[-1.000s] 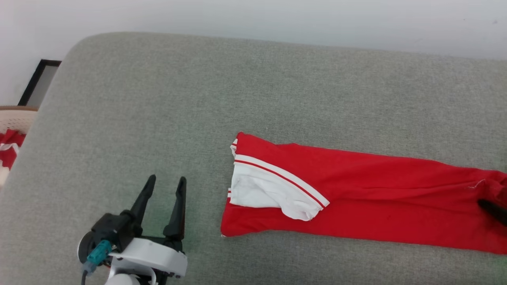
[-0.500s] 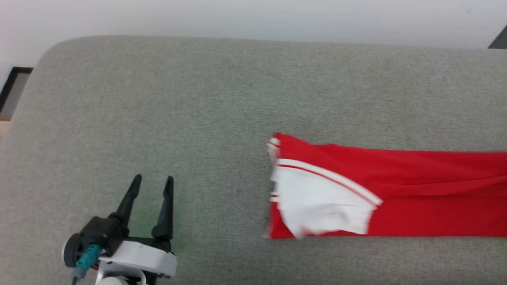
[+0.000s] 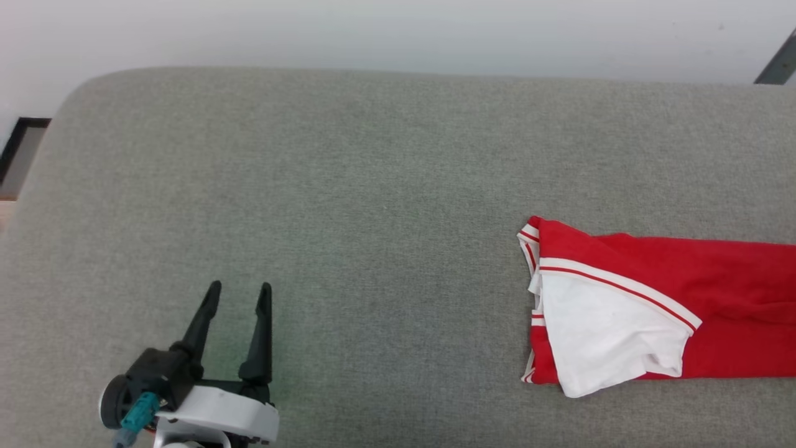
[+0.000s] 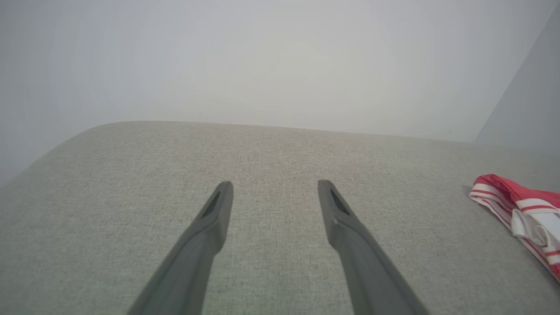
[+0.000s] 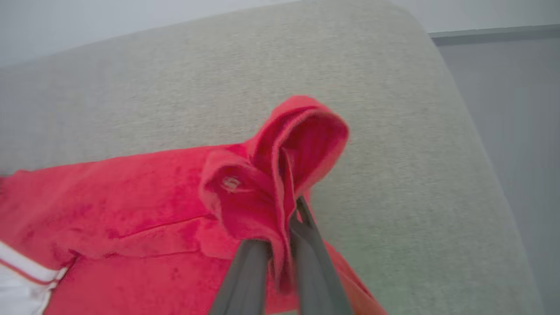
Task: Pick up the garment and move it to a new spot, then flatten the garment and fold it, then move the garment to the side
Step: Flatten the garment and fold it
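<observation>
The garment (image 3: 734, 298) lies as a long folded red strip on the grey cushion (image 3: 373, 186) at the right, running off the right edge of the head view. A white sleeve with red-and-white trim lies on its near end. My left gripper (image 3: 240, 287) hovers above the cushion at the lower left, open and holding nothing, well apart from the cloth. The left wrist view shows my left gripper (image 4: 274, 184) over bare cushion, with the garment's (image 4: 516, 201) striped end at the far right. In the right wrist view my right gripper (image 5: 282, 227) is shut on a bunched red fold of the garment (image 5: 131, 192).
A white wall runs behind the cushion. A dark frame (image 3: 15, 143) stands past the cushion's left corner and a dark bar (image 3: 777, 62) at the top right. Near my right gripper the cushion's rounded edge (image 5: 459, 109) drops to grey floor.
The garment has slid well to the right across the cushion, its far end going out of the head view. The camera shifted a little. My left gripper has stayed open.
</observation>
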Robot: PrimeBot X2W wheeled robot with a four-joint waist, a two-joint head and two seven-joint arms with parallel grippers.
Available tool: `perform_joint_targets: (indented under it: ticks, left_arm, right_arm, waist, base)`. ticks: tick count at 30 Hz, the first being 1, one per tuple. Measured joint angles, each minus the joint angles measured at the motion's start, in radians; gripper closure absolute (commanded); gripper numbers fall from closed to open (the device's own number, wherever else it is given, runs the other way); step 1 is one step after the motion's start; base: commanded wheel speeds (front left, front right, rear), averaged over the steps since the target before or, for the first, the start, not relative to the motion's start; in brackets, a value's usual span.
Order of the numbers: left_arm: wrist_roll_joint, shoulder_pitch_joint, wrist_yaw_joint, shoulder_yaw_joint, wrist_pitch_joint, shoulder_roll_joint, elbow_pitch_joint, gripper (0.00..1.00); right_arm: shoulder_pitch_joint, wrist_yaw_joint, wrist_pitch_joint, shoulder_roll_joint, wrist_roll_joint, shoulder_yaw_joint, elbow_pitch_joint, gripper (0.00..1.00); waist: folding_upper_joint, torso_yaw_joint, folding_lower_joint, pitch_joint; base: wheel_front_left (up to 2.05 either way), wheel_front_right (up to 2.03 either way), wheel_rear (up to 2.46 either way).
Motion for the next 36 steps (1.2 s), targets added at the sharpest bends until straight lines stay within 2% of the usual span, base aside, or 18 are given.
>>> perform_joint_targets:
  ticks: [6,10,12,16,21,25,36]
  left_arm:
    - [-0.007,0.012,-0.001,-0.006,0.000,-0.005,0.008,0.00]
    - [-0.014,0.015,-0.001,-0.016,0.000,-0.014,0.019,0.00]
    - [-0.017,0.015,-0.001,-0.019,0.000,-0.020,0.021,0.00]
    - [-0.022,0.015,-0.001,-0.026,0.000,-0.027,0.024,0.00]
    - [-0.032,0.011,-0.001,-0.035,0.000,-0.032,0.027,0.00]
    - [-0.033,0.002,-0.001,-0.044,0.000,-0.035,0.032,0.00]
    - [-0.046,-0.014,-0.001,-0.056,0.000,-0.046,0.049,0.00]
  right_arm:
    - [0.010,0.000,0.036,0.001,-0.084,0.037,-0.204,1.00]
    - [-0.019,0.000,0.102,0.025,-0.152,0.047,-0.351,1.00]
    - [-0.040,0.000,0.143,0.051,-0.182,0.049,-0.414,1.00]
    - [-0.068,0.000,0.227,0.141,-0.258,0.063,-0.497,1.00]
    - [-0.095,0.000,0.315,0.263,-0.340,0.070,-0.510,1.00]
    - [-0.106,0.000,0.353,0.330,-0.398,0.070,-0.480,1.00]
    - [-0.111,0.000,0.360,0.425,-0.492,0.065,-0.374,1.00]
  waist:
    - [0.0000,0.020,0.0000,-0.014]
    - [0.0000,0.031,0.0000,-0.021]
    - [0.0000,0.036,0.0000,-0.023]
    - [0.0000,0.047,0.0000,-0.023]
    - [0.0000,0.062,0.0000,-0.017]
    - [0.0000,0.076,0.0000,-0.009]
    - [0.0000,0.096,0.0000,0.009]
  base:
    - [0.00,0.00,0.00]
    - [0.00,0.00,0.00]
    - [0.00,0.00,0.00]
    - [0.00,0.00,0.00]
    - [0.00,0.00,0.00]
    - [0.00,0.00,0.00]
    - [0.00,0.00,0.00]
